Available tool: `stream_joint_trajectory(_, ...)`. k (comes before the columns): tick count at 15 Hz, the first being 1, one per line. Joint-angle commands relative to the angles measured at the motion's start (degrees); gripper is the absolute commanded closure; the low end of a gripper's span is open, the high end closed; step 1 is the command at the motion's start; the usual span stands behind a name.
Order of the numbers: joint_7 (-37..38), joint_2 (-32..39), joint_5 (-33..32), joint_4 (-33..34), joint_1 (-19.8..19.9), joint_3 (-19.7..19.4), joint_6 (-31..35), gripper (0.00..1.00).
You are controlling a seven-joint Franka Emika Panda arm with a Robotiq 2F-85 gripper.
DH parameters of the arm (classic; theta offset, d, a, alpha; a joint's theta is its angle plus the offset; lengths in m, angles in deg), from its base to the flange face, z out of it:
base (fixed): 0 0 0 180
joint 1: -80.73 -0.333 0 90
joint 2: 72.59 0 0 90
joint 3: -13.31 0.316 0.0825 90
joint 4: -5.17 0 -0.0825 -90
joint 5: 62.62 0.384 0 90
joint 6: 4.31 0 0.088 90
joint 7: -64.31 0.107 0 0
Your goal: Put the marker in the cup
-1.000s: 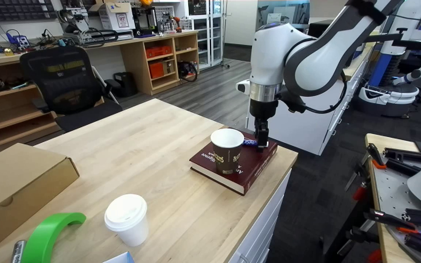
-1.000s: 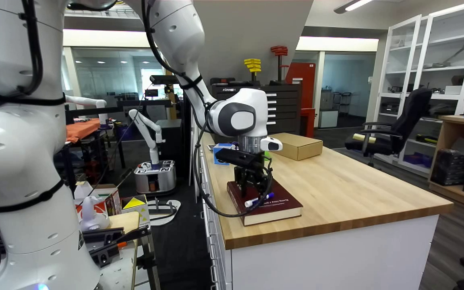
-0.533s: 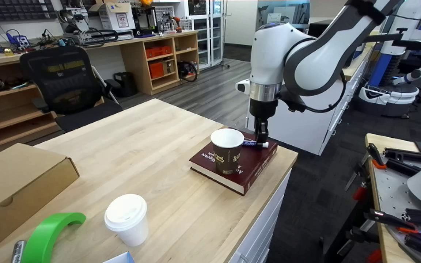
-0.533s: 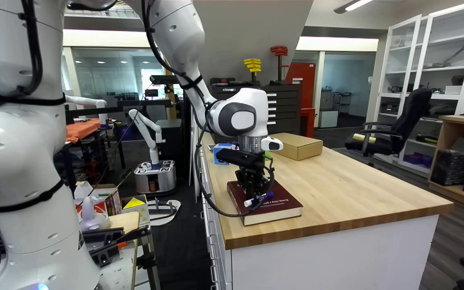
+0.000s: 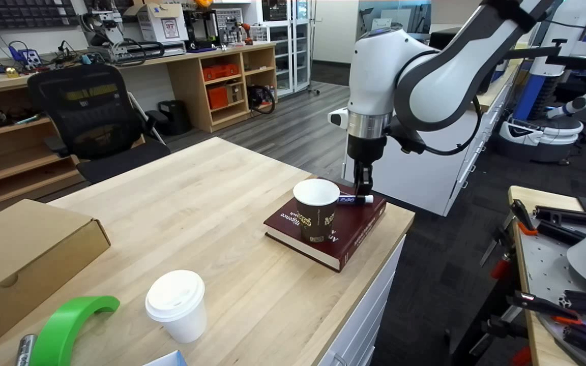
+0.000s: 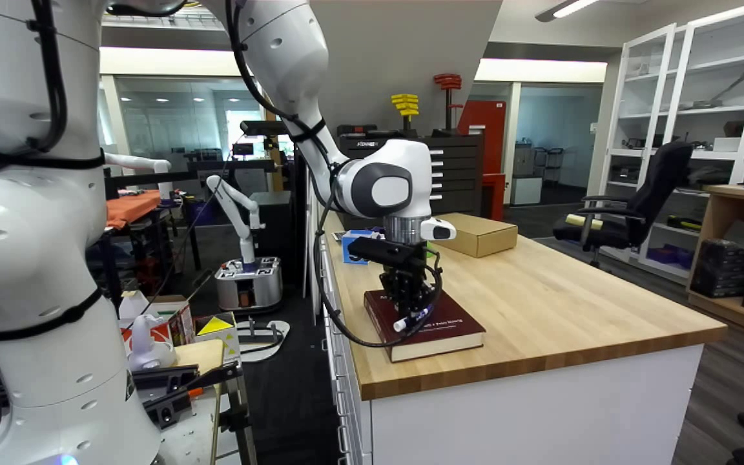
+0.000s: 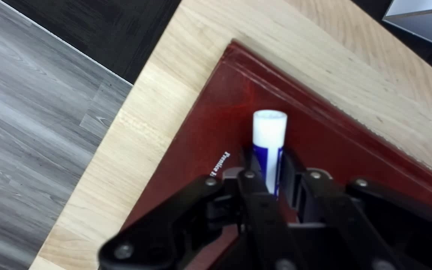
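The blue-and-white marker (image 7: 269, 131) lies lengthwise between the fingers of my gripper (image 7: 269, 161), which is shut on its barrel, the white end pointing away in the wrist view. In an exterior view the marker (image 5: 347, 200) is level, low over the dark red book; whether it touches the cover I cannot tell. Close beside it stands the cup (image 5: 316, 211), upright on the book, brown outside with a pale rim. The gripper (image 5: 362, 199) is just past the cup, near the book's corner. In an exterior view the marker's white end (image 6: 400, 325) sticks out, and the arm hides the cup.
The thick red book (image 5: 351, 229) lies near the table's corner. Further along the table (image 5: 211, 203) stand a white lidded paper cup (image 5: 177, 305), a green arch (image 5: 64, 328) and a cardboard box (image 5: 28, 259). A cable (image 6: 320, 258) loops down beside the gripper.
The jaws have come together on the marker, which was lying on the book between them. The gripper has since shifted slightly, and the marker moved a little with it.
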Motion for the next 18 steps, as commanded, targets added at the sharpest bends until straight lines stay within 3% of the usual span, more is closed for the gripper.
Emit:
stream_joint_trajectory(1, 0.4, -3.7, -0.9, -1.0, -0.1, -0.7, -2.3, 0.95)
stream_joint_trajectory(10, 3.1, -11.5, -6.3, -1.6, -2.2, -0.2, -7.7, 0.95)
stream_joint_trajectory(18, 3.4, -18.2, -9.2, 0.1, -3.7, 1.4, -16.5, 0.95)
